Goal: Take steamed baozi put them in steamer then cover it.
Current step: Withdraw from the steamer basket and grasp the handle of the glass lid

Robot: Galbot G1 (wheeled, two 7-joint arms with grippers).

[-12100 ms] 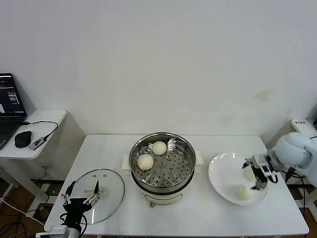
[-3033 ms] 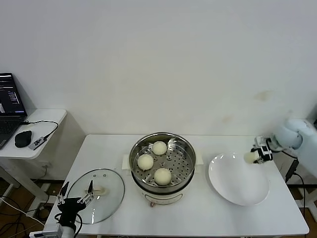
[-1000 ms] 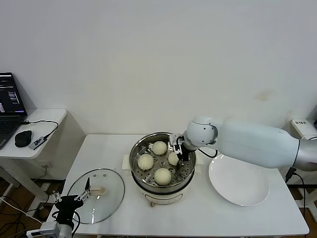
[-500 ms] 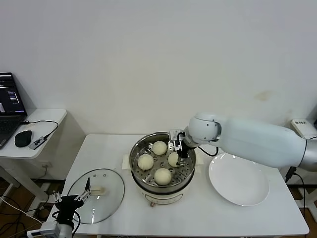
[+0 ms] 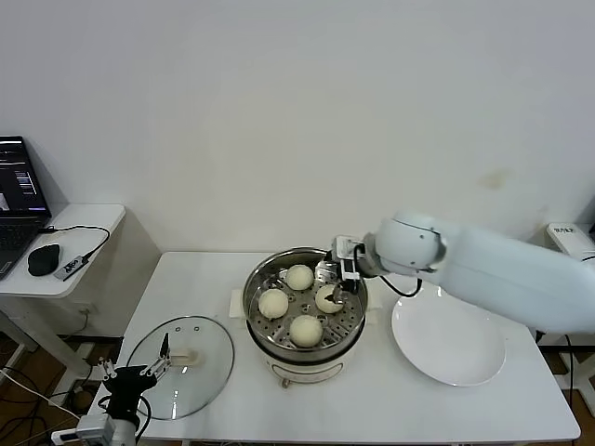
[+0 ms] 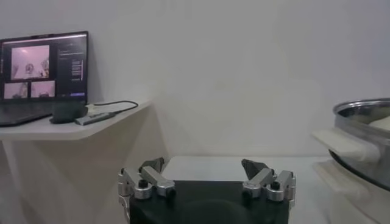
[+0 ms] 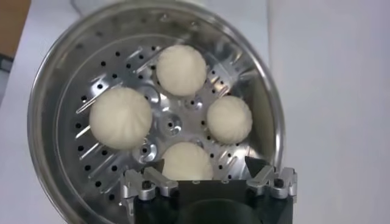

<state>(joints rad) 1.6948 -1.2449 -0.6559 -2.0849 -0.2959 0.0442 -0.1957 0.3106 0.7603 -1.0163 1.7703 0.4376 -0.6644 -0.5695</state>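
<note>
- The right gripper [image 7: 208, 182], jaws apart, hangs above the baozi [image 7: 187, 161] in the steamer [image 5: 256, 279]; a careless withdrawal could knock it.
- The left gripper [image 6: 207, 182], jaws apart, waits by the cover [image 5: 209, 358]; its glass could slip.

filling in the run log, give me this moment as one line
baozi: four in steamer | right hand: open above them | left hand: open by cover | cover: off, on table

i'm looking down on a white table [image 5: 372, 409]. the steamer [image 5: 305, 348] sits mid-table, the cover [image 5: 178, 365] lies flat near the left front corner, and a white plate [image 5: 449, 338], apparently bare, lies on the right.
</note>
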